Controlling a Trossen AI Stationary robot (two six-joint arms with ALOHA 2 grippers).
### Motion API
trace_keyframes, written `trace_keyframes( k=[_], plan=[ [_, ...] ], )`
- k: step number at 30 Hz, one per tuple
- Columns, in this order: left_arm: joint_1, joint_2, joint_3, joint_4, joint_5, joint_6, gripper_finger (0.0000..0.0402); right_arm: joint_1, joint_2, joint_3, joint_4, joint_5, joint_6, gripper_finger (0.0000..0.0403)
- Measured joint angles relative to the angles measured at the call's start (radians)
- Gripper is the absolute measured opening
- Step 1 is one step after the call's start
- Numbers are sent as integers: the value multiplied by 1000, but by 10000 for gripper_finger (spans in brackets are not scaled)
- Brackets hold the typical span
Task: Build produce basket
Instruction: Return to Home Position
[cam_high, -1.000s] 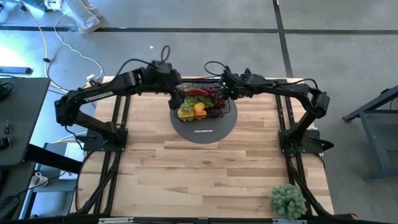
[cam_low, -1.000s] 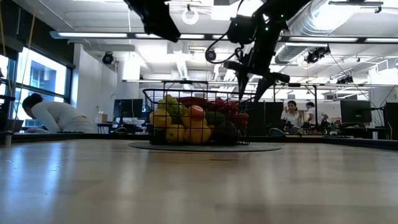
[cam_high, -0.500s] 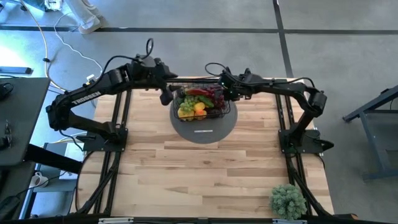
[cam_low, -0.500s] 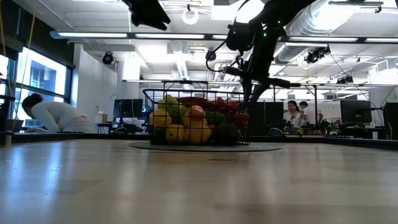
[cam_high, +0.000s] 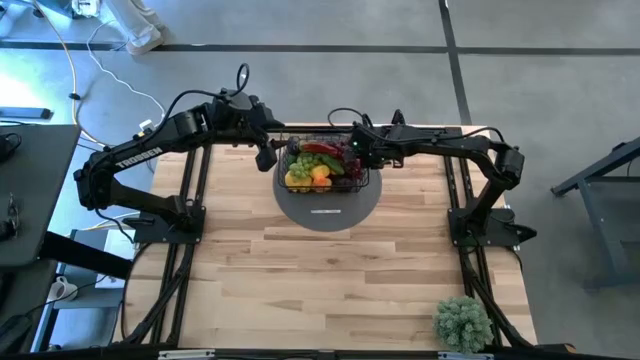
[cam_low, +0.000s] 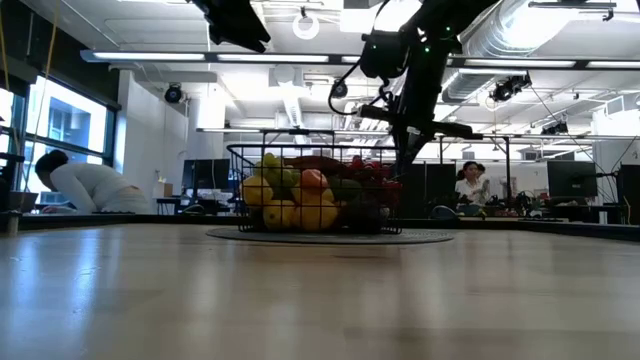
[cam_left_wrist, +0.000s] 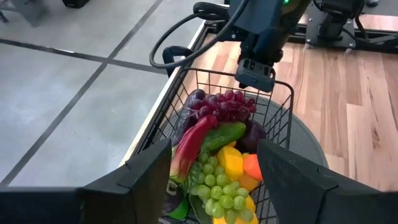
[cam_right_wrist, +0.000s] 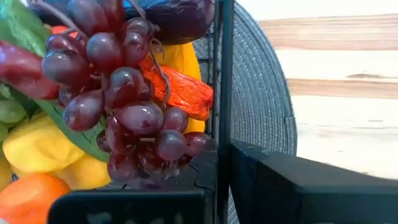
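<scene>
Right wrist view shows the right gripper (cam_right_wrist: 222, 165) clamping the basket (cam_right_wrist: 222, 62) wall, likely steadying its piled produce (cam_right_wrist: 124, 93) (left gripper (cam_left_wrist: 213, 163) hangs wide open, empty).

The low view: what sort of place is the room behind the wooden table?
Probably an open-plan laboratory or office. Beyond the black wire-mesh basket, exposed silver ventilation ducts cross the ceiling, dark computer monitors stand on desks, and a person in white bends over a desk.
</scene>
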Motion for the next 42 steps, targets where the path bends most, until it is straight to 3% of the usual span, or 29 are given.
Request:
trace_keyframes(
  k=[7, 17, 23, 32, 42],
  plan=[
    [0, 0, 0, -1, 0, 1, 229, 3, 0, 0, 0, 9, -3, 24],
    [0, 0, 0, -23, 0, 26, 229, 3, 0, 0, 1, 9, -2, 121],
    [0, 0, 0, -23, 0, 27, 229, -7, -1, 35, -1, 10, -26, 158],
    [-2, -19, -1, -30, 2, 9, 229, -31, -2, 91, -45, 20, -56, 165],
    [-18, -187, -62, -56, 39, -84, 229, -31, -2, 183, -127, 32, -75, 165]
  ],
)
